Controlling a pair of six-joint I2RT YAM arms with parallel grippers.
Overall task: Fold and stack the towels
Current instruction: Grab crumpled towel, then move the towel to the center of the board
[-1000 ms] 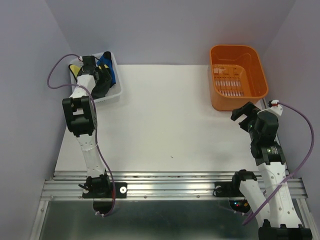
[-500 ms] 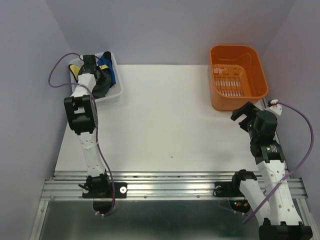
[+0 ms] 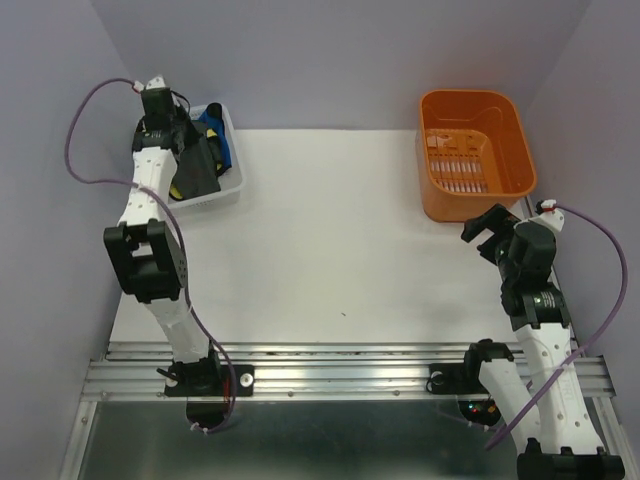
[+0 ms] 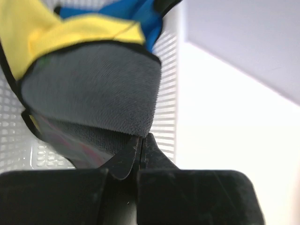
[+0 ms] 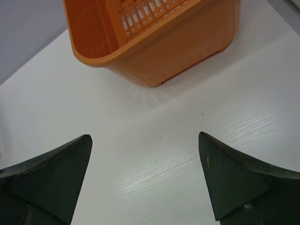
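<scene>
Three towels: I count a grey-sided towel (image 4: 93, 93), a yellow towel (image 4: 70, 33) and a blue towel (image 4: 136, 11), all at the basket.
One white mesh basket (image 3: 236, 182): far-left corner of the table (image 3: 330, 230).
Left gripper (image 4: 142, 142): pinched together on the grey-sided towel's edge; the hanging cloth blocks most of my overhead sight of the yellow towel.
One orange bin (image 3: 470, 96): far right.
Right gripper (image 5: 144, 138): fingers wide apart, just short of the bin.

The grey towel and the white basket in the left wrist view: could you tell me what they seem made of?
The grey towel looks like soft napped cloth, perhaps microfibre: fuzzy matte pile, dark stitched edge. The white basket looks like moulded plastic: even perforated grid.
</scene>
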